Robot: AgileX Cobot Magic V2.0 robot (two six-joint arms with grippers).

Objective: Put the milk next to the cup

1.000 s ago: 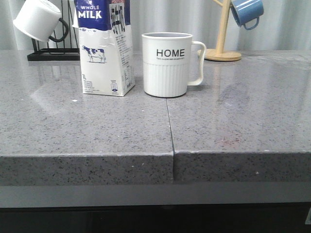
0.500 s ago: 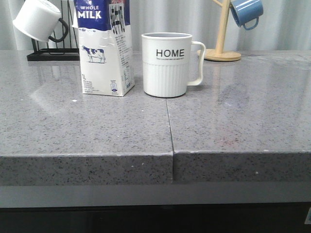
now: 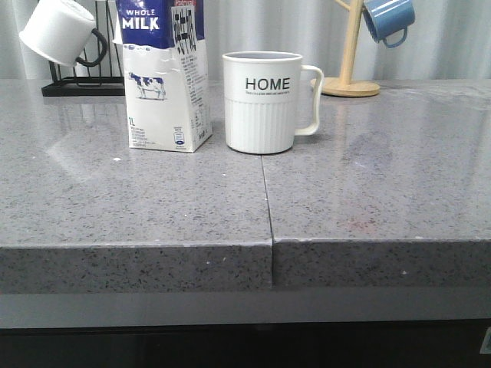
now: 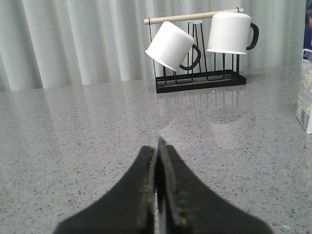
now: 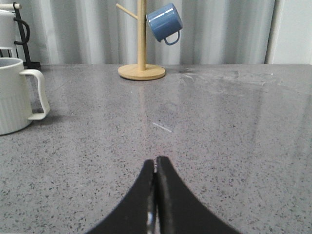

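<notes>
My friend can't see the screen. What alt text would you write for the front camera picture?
A tall milk carton stands upright on a grey speckled counter, close beside a white HOME mug on its right, not touching. Behind are a white mug on a black rack and a blue mug hanging from a wooden stand.

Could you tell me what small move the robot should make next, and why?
Probably none beyond keeping both arms back: the milk stands upright beside the cup, a narrow gap between them, and the left gripper and right gripper are shut, holding nothing. The placement looks done.
</notes>
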